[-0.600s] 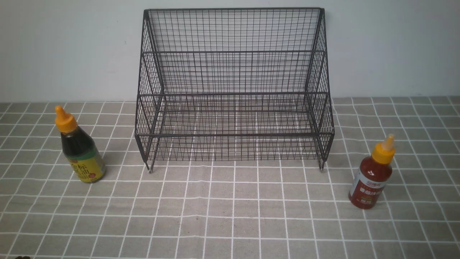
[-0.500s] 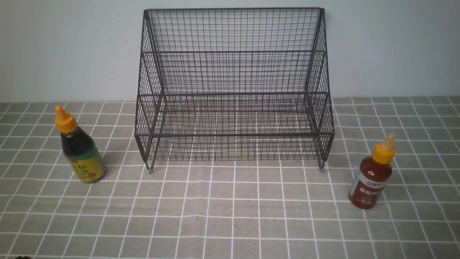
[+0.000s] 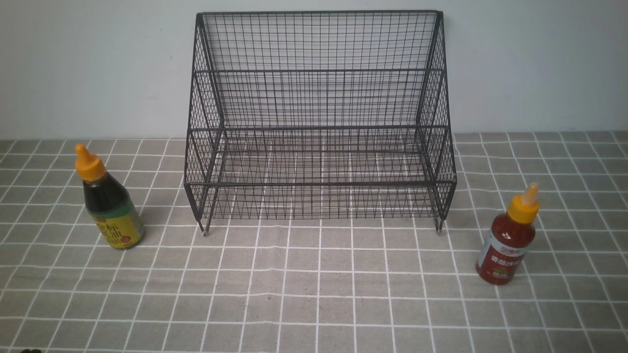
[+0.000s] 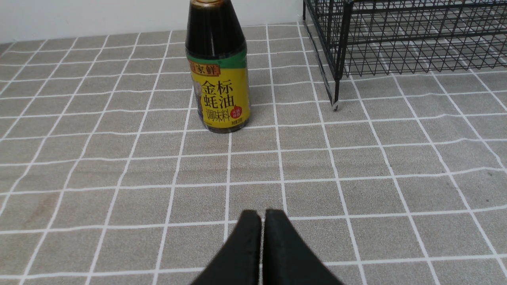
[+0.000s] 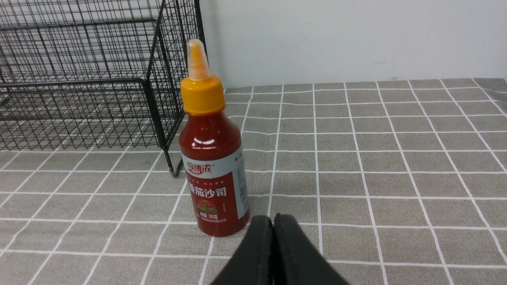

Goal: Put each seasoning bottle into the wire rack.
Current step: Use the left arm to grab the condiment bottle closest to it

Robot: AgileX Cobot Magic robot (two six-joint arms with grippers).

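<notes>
While the left pincer [image 4: 261, 215] and the right pincer [image 5: 273, 221] are both clenched on nothing, each bottle is seen standing on the counter [image 3: 319, 294] outside the wire rack [image 3: 319, 122]: the dark brown bottle [image 4: 218, 79] well ahead of the left pincer, the red bottle [image 5: 212, 170] just ahead of the right. Should an approach be made before the jaws are parted, the red bottle could be toppled.

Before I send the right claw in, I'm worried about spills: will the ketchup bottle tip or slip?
Standing tall on a narrow base, the ketchup bottle would probably tip if pushed high. It looks full, so it is likely hefty. Its glossy shoulder may slip.
</notes>
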